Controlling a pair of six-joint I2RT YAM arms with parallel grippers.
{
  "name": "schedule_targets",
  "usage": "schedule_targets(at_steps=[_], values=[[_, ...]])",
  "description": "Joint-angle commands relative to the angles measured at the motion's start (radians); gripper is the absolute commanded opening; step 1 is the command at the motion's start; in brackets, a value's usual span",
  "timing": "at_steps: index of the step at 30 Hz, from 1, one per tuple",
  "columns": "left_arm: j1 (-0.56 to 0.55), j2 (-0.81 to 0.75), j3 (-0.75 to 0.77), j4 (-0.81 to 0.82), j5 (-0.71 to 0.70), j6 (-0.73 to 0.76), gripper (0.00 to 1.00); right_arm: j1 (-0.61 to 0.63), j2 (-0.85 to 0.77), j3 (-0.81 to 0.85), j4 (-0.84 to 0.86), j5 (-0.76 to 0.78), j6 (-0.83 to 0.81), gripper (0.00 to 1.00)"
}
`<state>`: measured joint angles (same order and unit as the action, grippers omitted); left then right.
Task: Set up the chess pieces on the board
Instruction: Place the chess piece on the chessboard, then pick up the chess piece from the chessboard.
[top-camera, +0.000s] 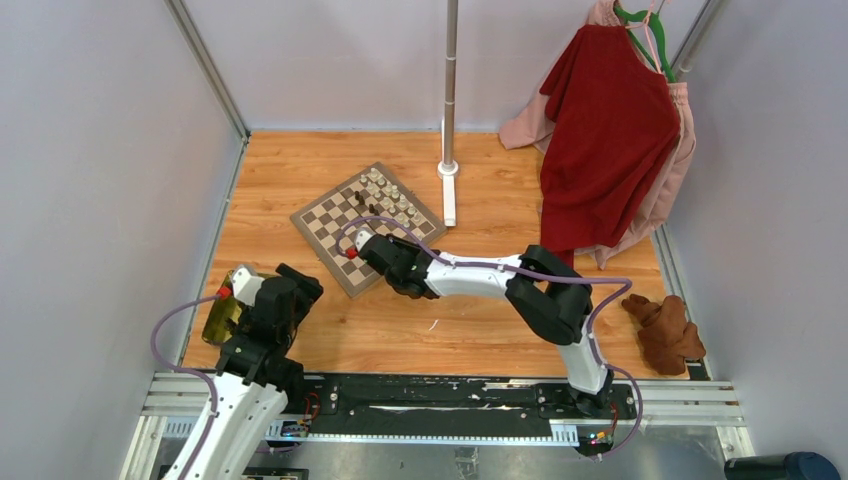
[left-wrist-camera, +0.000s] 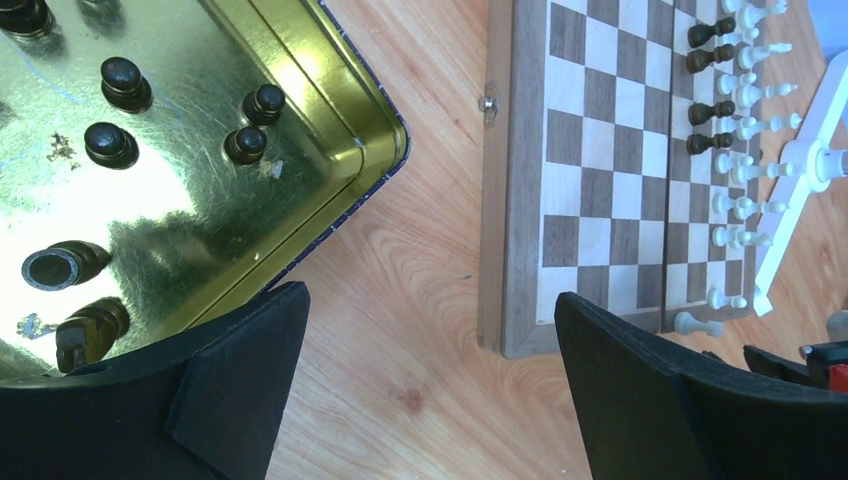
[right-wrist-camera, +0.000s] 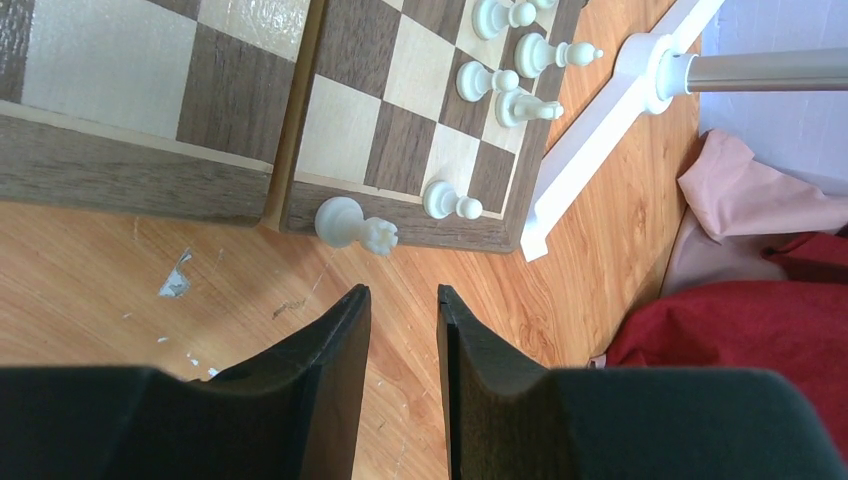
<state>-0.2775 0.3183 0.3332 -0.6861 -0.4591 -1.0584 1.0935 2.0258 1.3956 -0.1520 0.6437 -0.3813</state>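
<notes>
The board (top-camera: 330, 228) lies turned at an angle on the wooden table. Cream-white chess pieces (top-camera: 390, 200) stand along its far edge, with a few dark ones (left-wrist-camera: 708, 72) just in front of them. My right gripper (right-wrist-camera: 403, 292) hovers off the board's near corner. Its jaws are a narrow gap apart and open, with nothing between them. Just ahead of it a white rook (right-wrist-camera: 350, 222) stands on the board's rim, next to a white pawn (right-wrist-camera: 447, 202). My left gripper (left-wrist-camera: 430, 300) is wide open over bare wood between the board (left-wrist-camera: 520, 200) and a yellow tray (left-wrist-camera: 330, 90) holding several dark pieces (left-wrist-camera: 125, 82).
A white stand's pole (top-camera: 450, 90) and foot (top-camera: 449, 200) rise just behind the board. Red and pink garments (top-camera: 610, 140) hang at the back right. A brown plush toy lies at the right edge. Grey walls close both sides.
</notes>
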Motion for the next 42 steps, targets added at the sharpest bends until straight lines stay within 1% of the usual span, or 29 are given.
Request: schedule_targets(at_steps=[1,7,11,12,15,20,29,34,42], values=[[-0.005,0.021,0.051,-0.015,-0.032,0.001,1.00,0.015,-0.059,0.029,-0.073,-0.009,0.035,0.35],[-0.005,0.049,0.086,-0.030,-0.019,-0.006,1.00,0.013,-0.131,0.051,-0.158,-0.021,0.103,0.35],[-0.005,0.074,0.111,-0.039,-0.016,-0.002,1.00,0.000,-0.195,0.067,-0.229,-0.084,0.215,0.36],[-0.005,0.079,0.116,-0.041,-0.016,0.001,1.00,-0.005,-0.215,0.063,-0.241,-0.116,0.233,0.36],[-0.005,0.091,0.124,-0.043,-0.023,0.017,1.00,-0.048,-0.280,0.024,-0.235,-0.274,0.328,0.36],[-0.005,0.105,0.121,-0.033,-0.039,0.049,1.00,-0.125,-0.344,-0.063,-0.151,-0.510,0.418,0.36],[-0.005,0.185,0.127,0.032,-0.056,0.098,1.00,-0.191,-0.248,-0.039,-0.123,-0.700,0.456,0.34],[-0.005,0.227,0.126,0.070,-0.064,0.109,1.00,-0.218,-0.192,0.002,-0.124,-0.743,0.457,0.33],[-0.004,0.277,0.119,0.129,-0.067,0.114,1.00,-0.249,-0.125,0.049,-0.124,-0.760,0.441,0.33]])
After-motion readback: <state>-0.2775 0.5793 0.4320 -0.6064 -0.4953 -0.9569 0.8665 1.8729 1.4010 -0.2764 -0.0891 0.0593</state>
